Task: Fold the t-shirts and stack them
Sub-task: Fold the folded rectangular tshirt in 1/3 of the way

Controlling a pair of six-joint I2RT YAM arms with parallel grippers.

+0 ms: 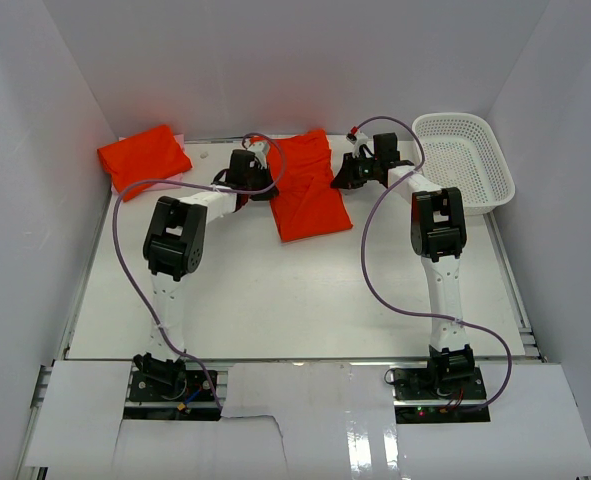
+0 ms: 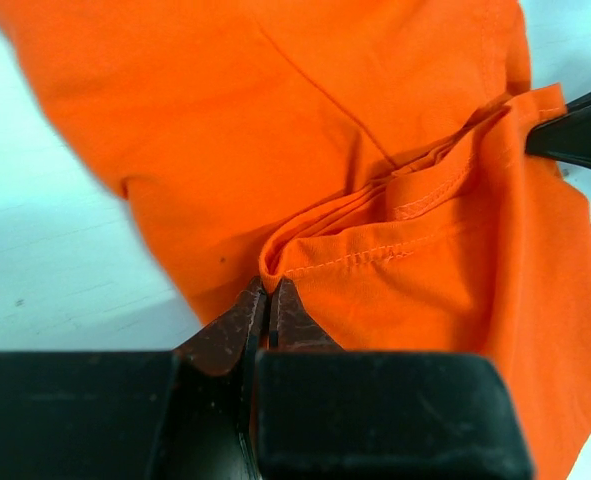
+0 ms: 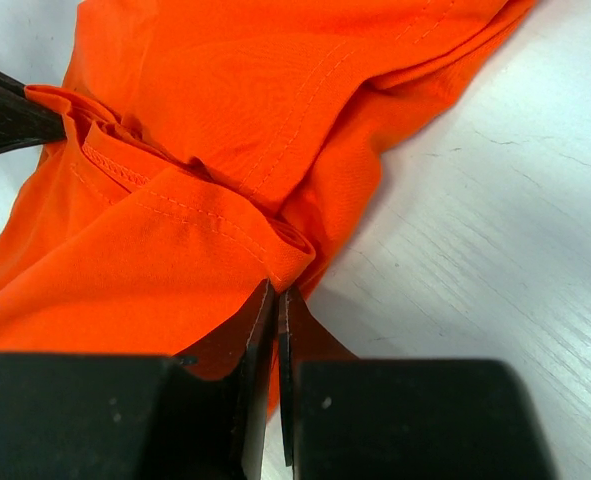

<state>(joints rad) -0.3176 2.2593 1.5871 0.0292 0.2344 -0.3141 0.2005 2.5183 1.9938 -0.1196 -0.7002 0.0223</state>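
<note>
A bright orange-red t-shirt (image 1: 307, 195) lies partly folded at the back middle of the table. My left gripper (image 1: 269, 153) sits at its far left edge; in the left wrist view the gripper (image 2: 268, 290) is shut on a stitched hem of the t-shirt (image 2: 275, 130). My right gripper (image 1: 337, 178) is at the t-shirt's far right edge; in the right wrist view it (image 3: 278, 292) is shut on a folded corner of the fabric (image 3: 225, 110). A second t-shirt (image 1: 143, 155) lies folded at the back left, away from both grippers.
A white mesh basket (image 1: 487, 160) stands at the back right, close behind the right arm. White walls enclose the table on the left, back and right. Purple cables loop off both arms over the table.
</note>
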